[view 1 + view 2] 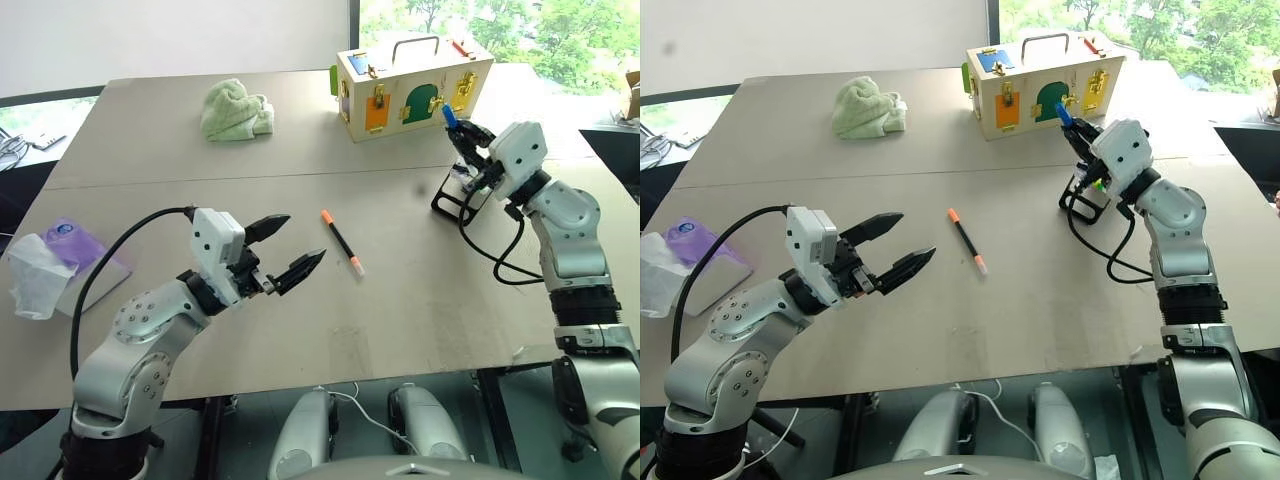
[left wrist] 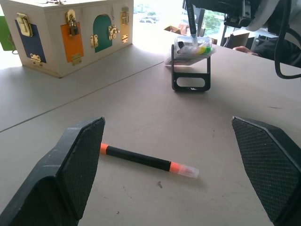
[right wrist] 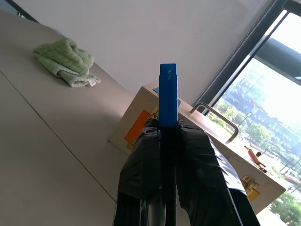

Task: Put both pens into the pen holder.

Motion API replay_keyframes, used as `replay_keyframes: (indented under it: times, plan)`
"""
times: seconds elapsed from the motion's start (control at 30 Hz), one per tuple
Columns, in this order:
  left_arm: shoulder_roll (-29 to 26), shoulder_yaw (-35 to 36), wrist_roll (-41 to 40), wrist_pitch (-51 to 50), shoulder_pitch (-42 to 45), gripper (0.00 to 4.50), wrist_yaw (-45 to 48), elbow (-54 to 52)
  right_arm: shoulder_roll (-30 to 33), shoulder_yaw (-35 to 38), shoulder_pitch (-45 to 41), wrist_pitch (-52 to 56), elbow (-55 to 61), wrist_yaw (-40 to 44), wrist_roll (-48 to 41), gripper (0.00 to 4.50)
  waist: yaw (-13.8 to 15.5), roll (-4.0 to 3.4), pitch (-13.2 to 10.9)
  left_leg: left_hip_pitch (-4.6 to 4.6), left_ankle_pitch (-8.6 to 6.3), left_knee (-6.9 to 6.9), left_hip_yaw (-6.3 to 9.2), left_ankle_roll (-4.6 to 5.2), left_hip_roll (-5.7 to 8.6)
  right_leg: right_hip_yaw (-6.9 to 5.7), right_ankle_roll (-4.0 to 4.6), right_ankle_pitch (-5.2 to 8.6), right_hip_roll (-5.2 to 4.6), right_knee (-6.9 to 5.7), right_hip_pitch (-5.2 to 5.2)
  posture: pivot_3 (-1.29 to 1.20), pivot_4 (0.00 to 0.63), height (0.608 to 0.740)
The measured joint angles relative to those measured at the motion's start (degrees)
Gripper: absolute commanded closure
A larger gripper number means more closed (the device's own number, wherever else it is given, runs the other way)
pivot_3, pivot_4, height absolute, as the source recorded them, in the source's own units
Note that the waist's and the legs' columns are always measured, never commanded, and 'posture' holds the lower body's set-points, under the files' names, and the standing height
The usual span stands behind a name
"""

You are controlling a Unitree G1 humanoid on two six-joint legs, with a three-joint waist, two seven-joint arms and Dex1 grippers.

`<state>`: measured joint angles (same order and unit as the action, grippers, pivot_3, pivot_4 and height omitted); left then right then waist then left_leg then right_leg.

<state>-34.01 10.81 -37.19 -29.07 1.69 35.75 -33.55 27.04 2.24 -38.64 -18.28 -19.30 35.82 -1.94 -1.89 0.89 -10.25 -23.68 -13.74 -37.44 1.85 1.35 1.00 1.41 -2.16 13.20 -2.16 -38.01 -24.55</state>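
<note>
Both grippers show in the left eye view. At lower left the left gripper [image 1: 283, 248] hovers above the table [image 1: 400, 320] with its two black fingers spread wide and nothing between them. Just to its right, near the middle of the frame, the orange-capped pen [image 1: 341, 241] lies flat on the table, orange cap toward the top, pale end toward the bottom. At upper right the right gripper [image 1: 462, 138] is pinched on the blue-capped pen [image 1: 449, 116], whose blue cap sticks up out of the fingers; the gripper sits right over the pen holder [image 1: 455, 192]. A wooden box [image 1: 412, 88] stands behind it near the top edge, and a green cloth [image 1: 236, 110] lies at upper left.

From the left wrist camera, the spread fingers [image 2: 77, 174] fill the lower corners, with the orange-capped pen lying between them at lower centre. The pen holder on its black stand sits at upper centre, yellow and green markers [image 2: 201, 49] inside, and a dark barrel comes down into it from above.

From the right wrist camera, the taped fingers [image 3: 197, 165] are pressed together on the blue-capped pen, cap upright at centre frame.
</note>
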Motion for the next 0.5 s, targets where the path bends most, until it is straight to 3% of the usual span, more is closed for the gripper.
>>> replay_keyframes:
  times: [0.2,0.23,0.37,0.47,0.5]
  plan:
    - [-0.1,0.0,0.5,0.8,-0.6,0.0,0.0,0.0,1.8,-1.2,0.2,-7.5,-6.3,-1.4,3.7,4.46,0.0,0.0,0.0,0.01,0.0,0.0,-0.01,-0.01,0.0,0.03,0.0,0.0,0.01,-0.01,0.0,0.0,0.15,0.74]
    - [-0.1,0.0,0.5,0.8,-0.7,0.0,0.0,0.0,1.9,-1.2,0.3,-8.0,-6.7,-1.5,3.8,3.58,0.0,0.0,0.0,0.01,0.0,0.0,-0.01,-0.01,0.0,0.03,0.0,0.0,0.01,-0.01,0.0,0.0,0.15,0.74]
    - [-0.1,0.0,0.7,0.9,-0.8,0.0,0.1,0.0,2.0,-1.2,1.9,-8.5,-6.8,-1.3,3.0,1.86,0.0,0.01,0.0,0.01,0.0,0.0,0.0,0.0,-0.01,0.05,0.0,0.0,0.0,-0.01,0.02,0.0,0.15,0.74]
    - [-0.2,0.0,1.0,0.9,-0.8,0.0,0.3,0.0,2.4,-1.1,3.4,-8.1,-6.1,-1.3,2.2,0.26,0.0,0.01,0.0,0.01,0.0,-0.01,-0.01,0.0,-0.01,0.05,0.0,0.0,0.0,-0.01,0.02,0.0,0.15,0.74]
    - [-0.2,0.0,1.0,0.9,-0.8,0.0,0.3,0.0,2.8,-1.1,4.1,-7.6,-5.3,-1.3,2.0,0.02,0.1,0.01,0.0,0.01,0.0,-0.01,-0.01,0.0,-0.01,0.05,0.0,0.0,0.0,-0.01,0.02,0.0,0.15,0.74]
